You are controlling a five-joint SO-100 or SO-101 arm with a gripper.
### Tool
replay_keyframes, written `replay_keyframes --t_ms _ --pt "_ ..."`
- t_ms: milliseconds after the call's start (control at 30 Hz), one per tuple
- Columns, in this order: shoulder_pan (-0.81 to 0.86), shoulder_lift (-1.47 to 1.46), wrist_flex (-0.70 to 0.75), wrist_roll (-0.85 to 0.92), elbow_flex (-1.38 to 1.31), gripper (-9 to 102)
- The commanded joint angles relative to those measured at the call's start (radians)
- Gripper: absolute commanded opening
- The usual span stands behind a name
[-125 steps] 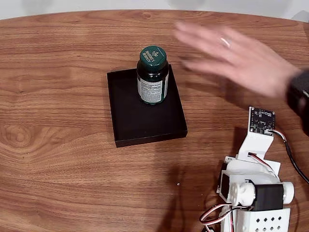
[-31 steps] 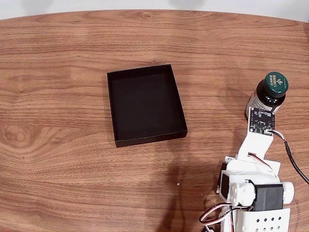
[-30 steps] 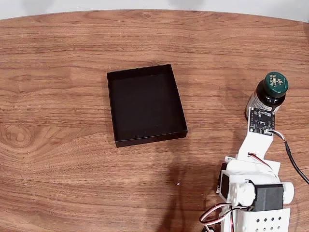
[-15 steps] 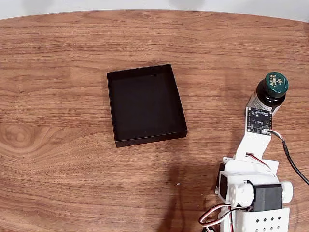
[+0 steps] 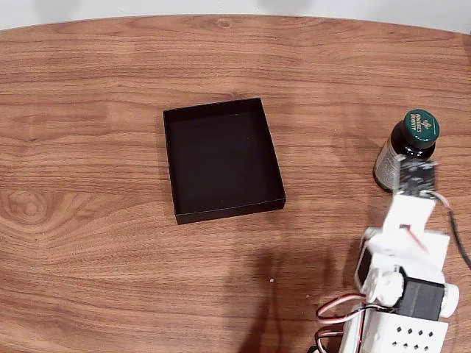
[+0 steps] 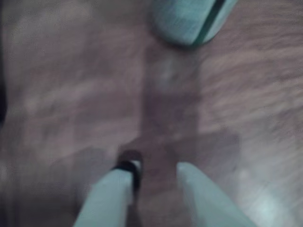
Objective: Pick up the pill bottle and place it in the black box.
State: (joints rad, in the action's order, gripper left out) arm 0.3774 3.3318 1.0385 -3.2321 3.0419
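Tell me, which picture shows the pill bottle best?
The fixed view. There the pill bottle stands upright on the wooden table, sharp, with its green cap and most of its label showing. The wrist view is blurry and catches just the bottle's bottom part at the top edge.

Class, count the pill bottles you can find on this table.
1. The pill bottle stands upright on the table's right side in the fixed view, outside the black box.
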Motion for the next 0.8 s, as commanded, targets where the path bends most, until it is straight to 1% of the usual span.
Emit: replay_keyframes --t_ms 0,100,167,233,367,433,567,767 --pt "0.044 -0.026 -0.202 0.041 -0.012 20" --pt "0.063 -0.077 -0.268 0.021 -0.012 27" --pt "0.075 -0.138 -0.324 0.008 -0.012 36" --pt "0.086 -0.201 -0.37 -0.003 -0.012 41" --pt "0.101 -0.304 -0.443 0.003 -0.012 45" --pt "0.114 -0.357 -0.506 0.012 -0.012 49" --pt "0.133 -0.486 -0.689 0.028 -0.012 54" --pt "0.152 -0.699 -0.977 0.041 -0.025 54"
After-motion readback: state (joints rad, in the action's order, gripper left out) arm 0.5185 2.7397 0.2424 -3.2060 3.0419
